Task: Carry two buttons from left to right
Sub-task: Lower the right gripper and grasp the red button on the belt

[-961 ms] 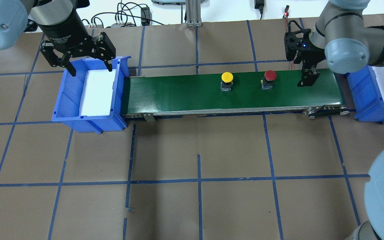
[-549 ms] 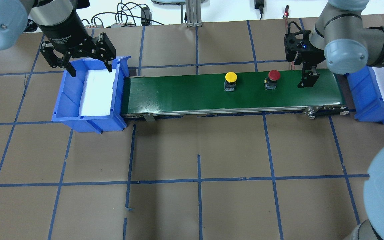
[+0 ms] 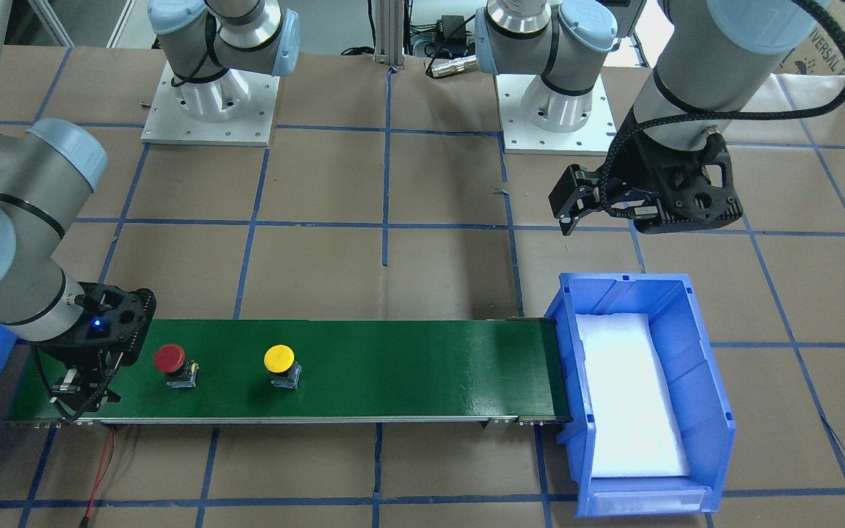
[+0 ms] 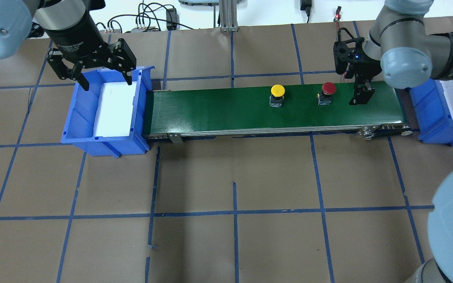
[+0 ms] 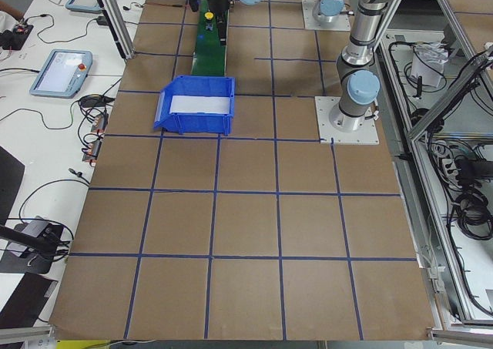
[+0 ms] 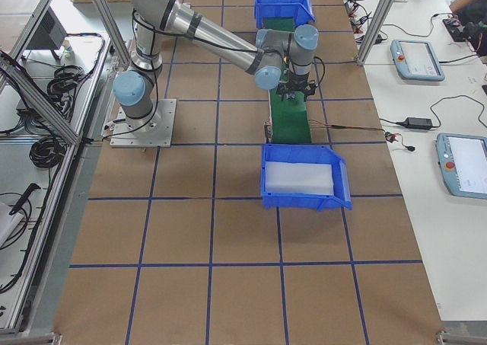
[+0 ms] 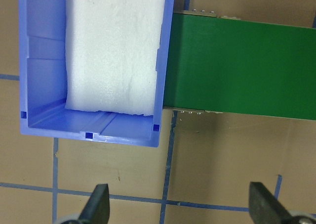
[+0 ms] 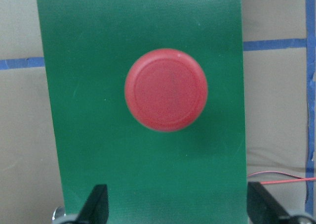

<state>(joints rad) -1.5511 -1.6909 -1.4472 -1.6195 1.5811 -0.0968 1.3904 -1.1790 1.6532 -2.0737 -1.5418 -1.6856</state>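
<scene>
Two buttons ride the green belt [image 4: 210,112] in the upper half of the overhead view, and both sit further toward the frame's right than a second ago. The yellow button [image 4: 277,92] has slid from mid-belt to just right of it. The red button [image 4: 328,89] has drawn near the right gripper [image 4: 362,98] without touching it. Judged from that drift, the belt is doing the carrying. The transport looks well along, though neither button has reached the blue bin [image 4: 431,125] at the right edge. The right gripper's fingers are spread wide with nothing between them, and its wrist view shows the red cap centred just ahead of them. At the upper left, the left gripper [image 4: 107,82] hangs over the far rim of the other blue bin [image 4: 78,118], fingers released and empty. That bin holds only a white foam pad [image 4: 114,110], so the left arm's share seems done. Each cap is a smooth, round, slightly domed disc, wider than the squat black-grey body beneath it, a mushroom shape likely to tip if nudged high. The belt has a fine woven grain with a faint sheen. Both bins are hard moulded plastic with ribbed walls, the foam looks soft and faintly crinkled, and the tabletop [image 4: 230,177] is brown paper gridded with blue tape.
</scene>
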